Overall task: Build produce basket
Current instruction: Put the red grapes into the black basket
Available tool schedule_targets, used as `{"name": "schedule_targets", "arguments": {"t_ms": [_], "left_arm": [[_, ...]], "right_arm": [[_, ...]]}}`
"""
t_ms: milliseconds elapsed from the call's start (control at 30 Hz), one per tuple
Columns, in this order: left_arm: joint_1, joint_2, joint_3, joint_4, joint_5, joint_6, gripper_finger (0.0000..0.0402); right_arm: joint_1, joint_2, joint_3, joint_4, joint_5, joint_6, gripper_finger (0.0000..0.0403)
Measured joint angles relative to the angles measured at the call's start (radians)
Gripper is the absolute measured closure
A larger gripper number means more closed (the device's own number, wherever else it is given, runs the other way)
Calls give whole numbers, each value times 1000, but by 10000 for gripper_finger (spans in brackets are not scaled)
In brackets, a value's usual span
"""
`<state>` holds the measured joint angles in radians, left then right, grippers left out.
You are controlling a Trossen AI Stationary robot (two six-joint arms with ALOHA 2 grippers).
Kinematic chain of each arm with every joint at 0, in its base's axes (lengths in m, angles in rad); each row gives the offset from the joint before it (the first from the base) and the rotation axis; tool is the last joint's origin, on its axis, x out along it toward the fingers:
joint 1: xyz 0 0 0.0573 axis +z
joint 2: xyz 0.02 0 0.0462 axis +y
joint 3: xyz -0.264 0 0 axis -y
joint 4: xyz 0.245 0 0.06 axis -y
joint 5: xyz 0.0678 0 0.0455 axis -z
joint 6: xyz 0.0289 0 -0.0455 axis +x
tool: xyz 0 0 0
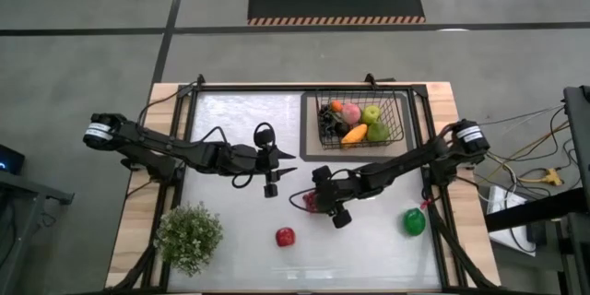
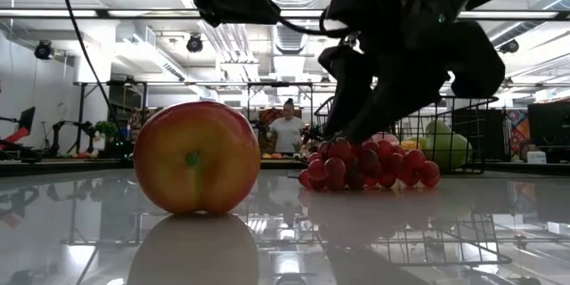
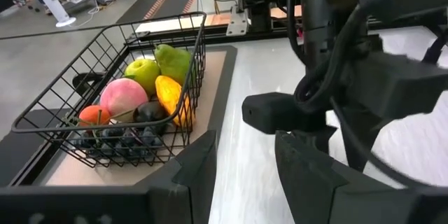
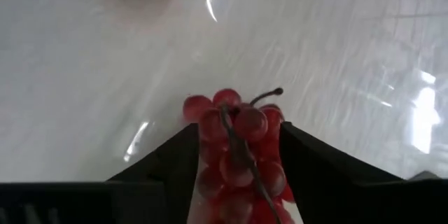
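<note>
While I watch from the console, these are my notes, left to right:

Plant: potted plant (image 1: 189, 236) sits at the near-left corner of the table (image 1: 240, 240), clear of both arms.

Left gripper: left gripper (image 1: 284, 168) hovers mid-table, fingers parted and empty, waiting.

Red apple: red apple (image 1: 285, 237) lies near the front edge, well apart from the others.

Right gripper: right gripper (image 4: 238, 168) is low on the table, its fingers flanking the red grapes (image 4: 238, 157); I judge them still closing on the bunch.

Basket: basket (image 1: 402, 111) stands far right, already holding a peach, a mango, a pear and more.

Green pepper: green pepper (image 1: 414, 222) waits near right.

Risk: I think the soft bunch could slip or dangle and catch the basket rim on the way over.

Room: open table lies between the grapes and the basket; the left arm is close beside the right, so I would swing away from it.
</note>
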<state>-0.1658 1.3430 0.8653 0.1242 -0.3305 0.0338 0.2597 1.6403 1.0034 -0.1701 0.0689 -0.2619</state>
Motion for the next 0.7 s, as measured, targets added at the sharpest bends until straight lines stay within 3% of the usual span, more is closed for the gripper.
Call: {"name": "schedule_targets", "arguments": {"t_ms": [167,433,700], "left_arm": [[0,0,0,0,0,0,273],[0,0,-2,1,0,0,273],[0,1,-3,2,0,2,273]], "right_arm": [[-12,0,0,1,-25,12,266],[-38,25,0,5,-109,26,380],[-38,17,0,8,-112,10,390]]}}
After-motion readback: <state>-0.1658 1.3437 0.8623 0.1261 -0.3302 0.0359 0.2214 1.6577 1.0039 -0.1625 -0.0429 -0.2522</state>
